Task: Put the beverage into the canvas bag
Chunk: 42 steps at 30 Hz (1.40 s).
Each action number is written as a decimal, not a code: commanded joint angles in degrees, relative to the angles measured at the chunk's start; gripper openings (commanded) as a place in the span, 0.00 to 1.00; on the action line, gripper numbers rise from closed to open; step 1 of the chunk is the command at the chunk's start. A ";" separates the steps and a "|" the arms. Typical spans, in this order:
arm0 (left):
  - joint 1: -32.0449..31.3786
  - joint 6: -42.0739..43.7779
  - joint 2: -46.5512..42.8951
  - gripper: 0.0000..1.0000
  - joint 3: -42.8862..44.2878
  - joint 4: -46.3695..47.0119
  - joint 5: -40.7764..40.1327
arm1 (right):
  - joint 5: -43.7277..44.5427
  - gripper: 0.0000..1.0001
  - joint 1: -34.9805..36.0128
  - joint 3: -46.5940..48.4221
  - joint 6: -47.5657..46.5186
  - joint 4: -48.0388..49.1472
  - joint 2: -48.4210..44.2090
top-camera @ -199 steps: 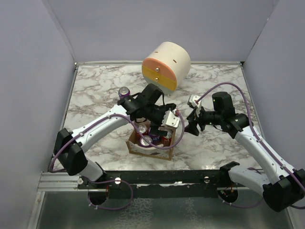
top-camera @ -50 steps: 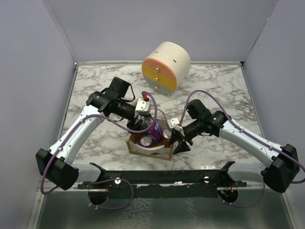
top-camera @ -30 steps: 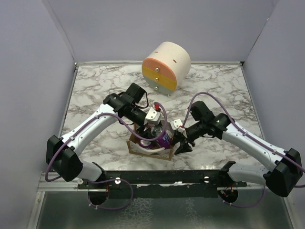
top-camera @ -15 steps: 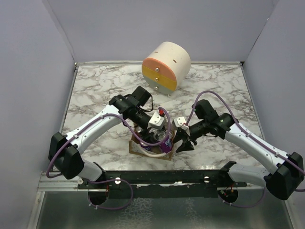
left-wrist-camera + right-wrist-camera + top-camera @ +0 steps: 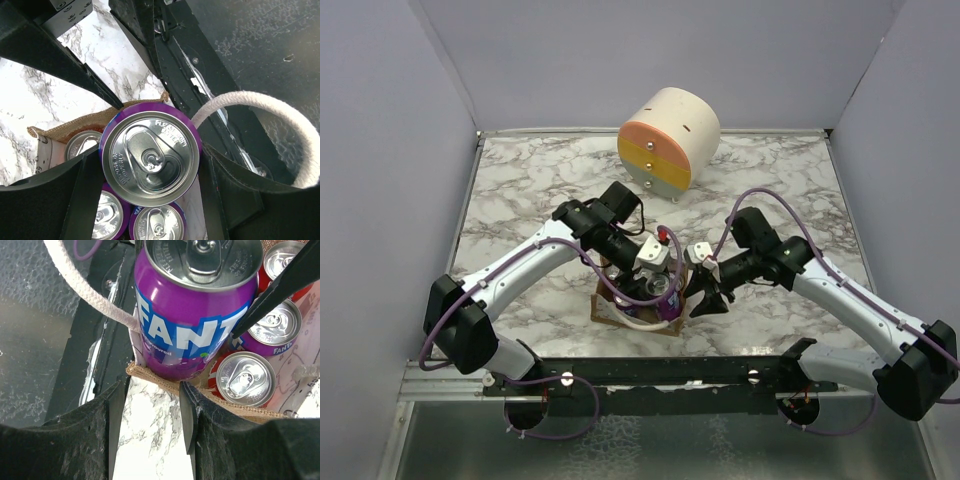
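Near rail: black bar (image 5: pixel 650 372) along the near edge of the desk (image 5: pixel 520 180), running between the two arm bases.
Canvas bag: tan burlap canvas bag (image 5: pixel 60 131) standing just beyond the black bar, between the two arms, mouth open upward; whitish rope handle (image 5: pixel 280 100) arching up beside the mouth.
Already in the bag: other cans (image 5: pixel 245 377) upright and close together, silver tops showing, some purple and some red, at least three in the left wrist view.
Fanta can: purple Fanta can (image 5: pixel 195 330), upright with the pull tab on top, at the right side of the bag next to the rope handle; lower end below the burlap rim and inside the bag, top standing clearly above the other cans.
Left end effector: left end effector (image 5: pixel 151 149) reaching in from the far left, one black finger pressed on each side of the Fanta can, clamped on it just under the top.
Right end effector: right end effector (image 5: pixel 152 385) at the bag's right edge, part open around the burlap rim that runs between its two fingers, just beside the Fanta can.
Desk: white marble with grey veins, bare around the bag.
Drawer cabinet: round drawer cabinet (image 5: pixel 668 137), cream with orange and yellow drawer fronts, at the far edge, well apart from the bag.
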 commanded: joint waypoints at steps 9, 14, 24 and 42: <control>-2.77 -5.51 0.21 0.00 -0.48 3.41 -4.68 | -0.85 0.49 -0.85 -0.67 0.27 1.23 -0.79; -3.74 -5.44 0.28 0.00 -1.66 4.37 -7.57 | -0.83 0.49 -1.03 -0.67 0.39 1.50 -0.70; -4.86 -3.68 1.07 0.00 -3.26 6.65 -10.68 | -1.58 0.49 -2.90 -0.48 0.70 1.24 -2.09; -6.28 4.54 4.30 0.02 -1.33 2.18 -16.77 | -2.24 0.52 -5.25 -1.71 1.52 2.03 -4.39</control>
